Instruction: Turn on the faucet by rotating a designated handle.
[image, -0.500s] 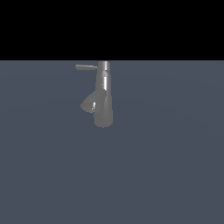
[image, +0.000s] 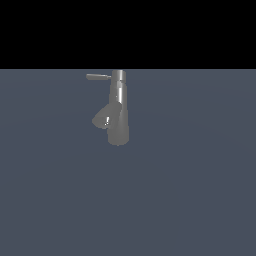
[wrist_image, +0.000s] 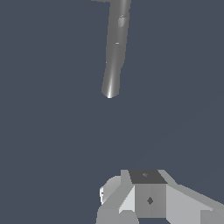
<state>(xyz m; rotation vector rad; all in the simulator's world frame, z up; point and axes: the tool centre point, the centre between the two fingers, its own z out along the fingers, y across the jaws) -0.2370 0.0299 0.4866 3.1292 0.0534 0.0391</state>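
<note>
Flat slate-grey floor (image: 190, 200), black bg.

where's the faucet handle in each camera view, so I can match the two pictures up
Exterior view: the handle is the thin bar pointing toward the view's left from the narrow end of the faucet.
Wrist view: a long slim grey bar shows, the faucet's body, with at most a sliver of the handle at the top edge to its left, clear of the pincer.
Shared landmark: the slate-blue floor.
</note>
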